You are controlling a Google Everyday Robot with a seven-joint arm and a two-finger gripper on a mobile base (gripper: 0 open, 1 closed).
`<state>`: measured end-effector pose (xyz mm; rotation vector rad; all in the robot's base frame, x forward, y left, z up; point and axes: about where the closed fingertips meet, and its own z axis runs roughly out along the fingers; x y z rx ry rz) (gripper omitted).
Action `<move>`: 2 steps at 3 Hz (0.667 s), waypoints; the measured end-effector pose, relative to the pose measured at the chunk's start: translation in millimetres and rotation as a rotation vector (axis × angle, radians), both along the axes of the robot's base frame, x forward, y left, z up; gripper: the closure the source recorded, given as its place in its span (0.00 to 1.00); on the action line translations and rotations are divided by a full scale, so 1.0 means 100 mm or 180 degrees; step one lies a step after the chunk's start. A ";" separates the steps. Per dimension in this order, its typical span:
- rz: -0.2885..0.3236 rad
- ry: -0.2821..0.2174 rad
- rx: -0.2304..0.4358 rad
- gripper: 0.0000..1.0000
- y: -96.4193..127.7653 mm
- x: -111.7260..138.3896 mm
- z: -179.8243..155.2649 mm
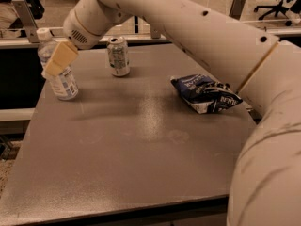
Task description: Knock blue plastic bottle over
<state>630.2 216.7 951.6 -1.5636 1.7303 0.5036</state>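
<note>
The blue plastic bottle (60,81) stands near the far left edge of the grey table (136,145). It is clear with a white cap and a pale blue-and-white label, and it leans a little to the left. My gripper (59,60) reaches in from the right on a long white arm and lies across the bottle's upper body, in front of it in the view, not touching it. Its tan fingers (61,56) cover part of the bottle.
A silver-green can (118,55) stands upright at the back of the table, right of the bottle. A dark blue-and-white snack bag (205,94) lies at the right. My white arm (221,46) spans the upper right. The table's left edge is close to the bottle.
</note>
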 end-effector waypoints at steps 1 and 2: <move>0.0064 0.0042 -0.0033 0.02 0.22 -0.04 -0.03; 0.0109 0.0067 -0.0090 0.21 0.34 -0.08 -0.06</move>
